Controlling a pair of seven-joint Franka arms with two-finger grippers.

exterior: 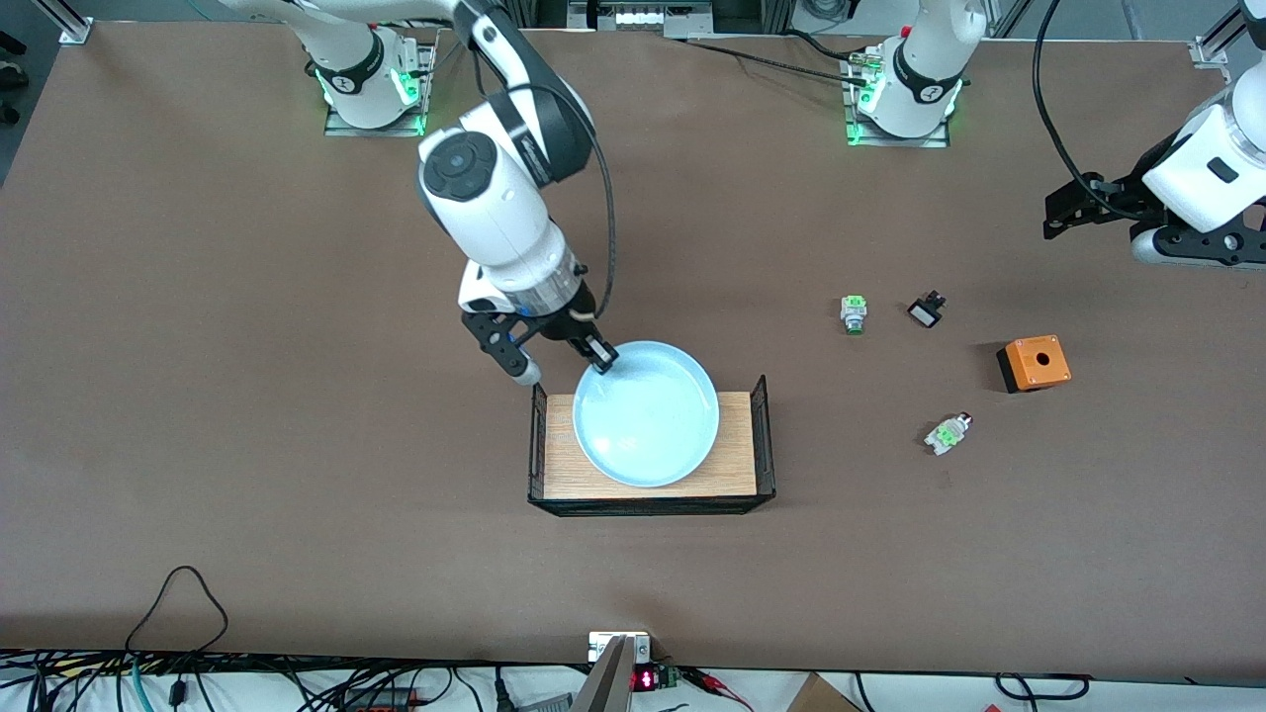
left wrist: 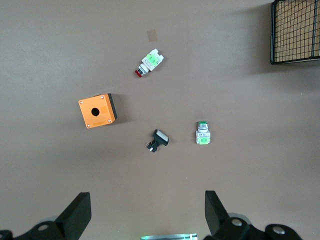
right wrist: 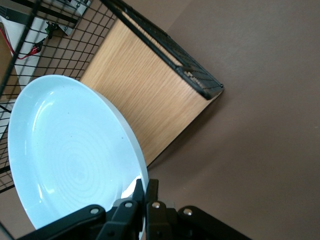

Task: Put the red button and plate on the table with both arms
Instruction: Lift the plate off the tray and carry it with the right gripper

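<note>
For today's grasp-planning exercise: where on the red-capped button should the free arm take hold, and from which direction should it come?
Grip the red button across its bright green middle block, coming straight down from above. It lies on its side on the table, with flat flanks there and bare tabletop all round. The left gripper, open and hovering over the buttons' end, would probably need to turn so its fingers straddle the body crosswise.

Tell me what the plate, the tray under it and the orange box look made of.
Plate: likely glazed ceramic, perhaps melamine; glossy pale blue with soft highlights.
Tray: wood-grain floor, likely laminate or varnished wood; ends of black wire mesh, probably coated metal.
Orange box: looks like moulded plastic, matte orange top on a black base.
</note>
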